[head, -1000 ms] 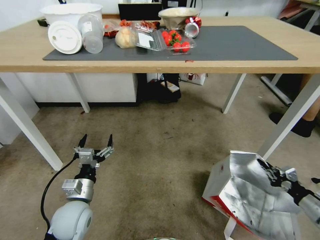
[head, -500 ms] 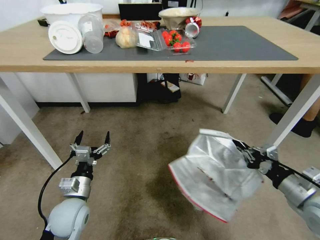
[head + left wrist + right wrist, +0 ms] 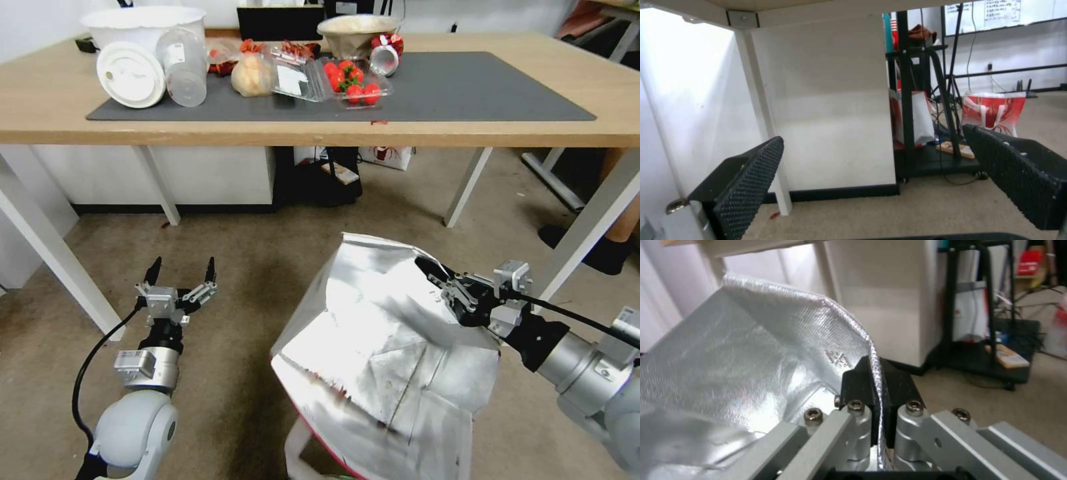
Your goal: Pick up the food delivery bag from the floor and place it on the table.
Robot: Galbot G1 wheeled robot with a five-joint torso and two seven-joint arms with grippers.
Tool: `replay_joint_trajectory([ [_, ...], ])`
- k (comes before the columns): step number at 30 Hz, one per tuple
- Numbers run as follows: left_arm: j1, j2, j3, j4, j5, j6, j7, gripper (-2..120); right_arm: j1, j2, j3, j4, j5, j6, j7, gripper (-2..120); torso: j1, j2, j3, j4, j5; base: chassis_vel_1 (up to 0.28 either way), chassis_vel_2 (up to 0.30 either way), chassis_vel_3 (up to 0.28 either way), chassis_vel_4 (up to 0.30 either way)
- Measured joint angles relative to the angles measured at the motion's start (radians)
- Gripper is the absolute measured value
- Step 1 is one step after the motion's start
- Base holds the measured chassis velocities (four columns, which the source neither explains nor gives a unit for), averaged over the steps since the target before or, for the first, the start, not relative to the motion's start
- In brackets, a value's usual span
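Note:
The food delivery bag (image 3: 377, 347) hangs off the floor (image 3: 267, 280) at lower centre of the head view, its silver foil lining facing me, a red edge and white strap at its bottom. My right gripper (image 3: 433, 273) is shut on the bag's upper rim; in the right wrist view the foil edge (image 3: 876, 380) is pinched between the black pads. My left gripper (image 3: 180, 270) stands open to the left above the carpet, its pads (image 3: 751, 173) wide apart with nothing between. The light-wood table (image 3: 467, 133) with its dark grey mat (image 3: 467, 87) spans the top.
Containers, a white bowl (image 3: 143, 27), cups, bread and a box of tomatoes (image 3: 350, 80) crowd the mat's left half; its right half is bare. White table legs (image 3: 60, 260) (image 3: 587, 227) flank the floor area. A black stand and another red-white bag (image 3: 993, 108) sit under the table.
My right arm has carried the bag leftward and higher, toward the centre of the view. The left gripper has crept slightly forward and stayed open.

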Motion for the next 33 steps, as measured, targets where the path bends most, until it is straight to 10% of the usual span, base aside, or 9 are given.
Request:
replay_joint_trajectory([
  [18,0.034,0.011,-0.015,-0.032,-0.027,0.026,0.017,100,0.001,-0.01,0.013,-0.001,-0.013,0.007,-0.077,0,0.0,0.004,0.002,-0.0001,0.0002,0.0,0.0,0.0,0.0],
  [33,0.053,0.01,-0.018,-0.036,-0.011,0.012,0.027,100,-0.003,-0.009,0.013,-0.004,-0.027,0.018,-0.095,0,0.004,0.061,0.056,-0.0001,0.0002,0.0,0.0,0.0,0.0],
])
